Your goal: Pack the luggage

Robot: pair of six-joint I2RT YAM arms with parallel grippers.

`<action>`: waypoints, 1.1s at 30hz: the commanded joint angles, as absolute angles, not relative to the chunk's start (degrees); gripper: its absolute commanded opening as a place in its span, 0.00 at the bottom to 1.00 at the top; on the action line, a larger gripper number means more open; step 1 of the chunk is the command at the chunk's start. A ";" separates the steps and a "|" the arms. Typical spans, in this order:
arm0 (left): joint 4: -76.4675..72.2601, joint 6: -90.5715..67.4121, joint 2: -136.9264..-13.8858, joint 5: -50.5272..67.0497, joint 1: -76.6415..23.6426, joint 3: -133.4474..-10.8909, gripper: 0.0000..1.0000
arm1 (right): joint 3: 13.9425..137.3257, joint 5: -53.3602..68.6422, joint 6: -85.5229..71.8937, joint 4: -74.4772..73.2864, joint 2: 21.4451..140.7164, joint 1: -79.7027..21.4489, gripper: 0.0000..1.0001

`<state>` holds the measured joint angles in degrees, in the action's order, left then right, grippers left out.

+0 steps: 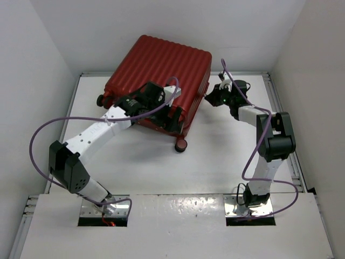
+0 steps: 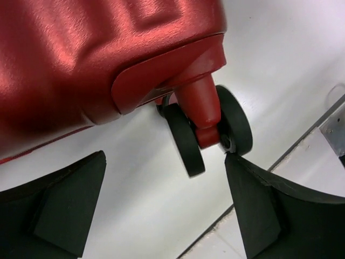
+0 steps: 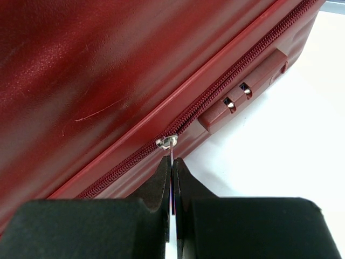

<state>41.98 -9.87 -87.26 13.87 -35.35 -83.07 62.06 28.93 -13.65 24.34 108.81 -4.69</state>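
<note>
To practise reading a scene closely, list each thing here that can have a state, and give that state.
red suitcase: closed, lying ribbed side up on the table.
zipper pull: pinched between the right gripper's fingers.
right gripper: shut on the zipper pull.
left gripper: open, holding nothing, beside a caster wheel.
caster wheel: free, not gripped.
</note>
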 commanded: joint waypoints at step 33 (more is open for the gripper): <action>34.45 -20.21 -87.01 5.63 -43.77 -88.15 0.94 | 54.67 28.21 -15.21 32.87 104.59 -3.69 0.00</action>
